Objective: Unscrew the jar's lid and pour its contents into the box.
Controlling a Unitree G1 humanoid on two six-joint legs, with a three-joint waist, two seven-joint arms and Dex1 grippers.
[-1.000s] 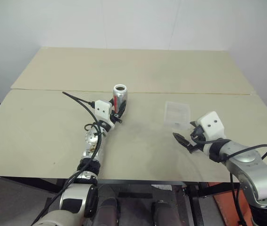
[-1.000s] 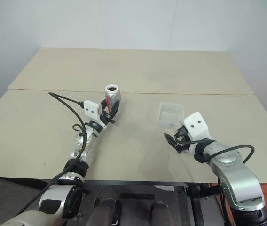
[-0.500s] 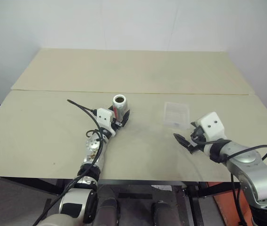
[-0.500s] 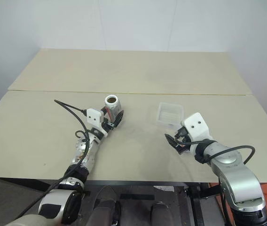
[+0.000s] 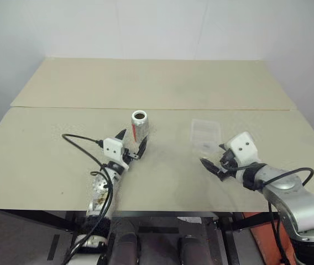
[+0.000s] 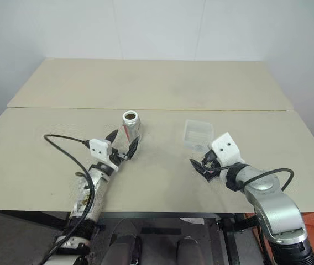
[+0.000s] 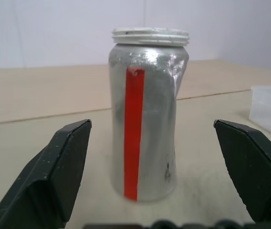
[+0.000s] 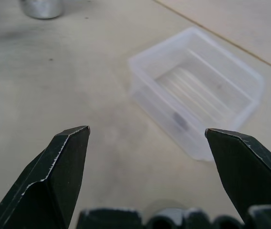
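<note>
Beige worktop [image 5: 57, 160], jar [image 5: 139, 125] uncapped at centre frame, box [image 5: 205, 133] to its right.
Left wrist view: jar [image 7: 147, 114] upright between spread fingers [image 7: 61, 164], untouched. Right wrist view: box [image 8: 197, 90] lies beyond spread fingers [image 8: 61, 167], toward upper right.

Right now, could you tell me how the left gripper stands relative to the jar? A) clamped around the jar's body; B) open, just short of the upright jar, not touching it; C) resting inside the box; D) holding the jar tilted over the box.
B: the left gripper is open, its fingers spread apart and clear of the jar, which stands upright on the table.
</note>
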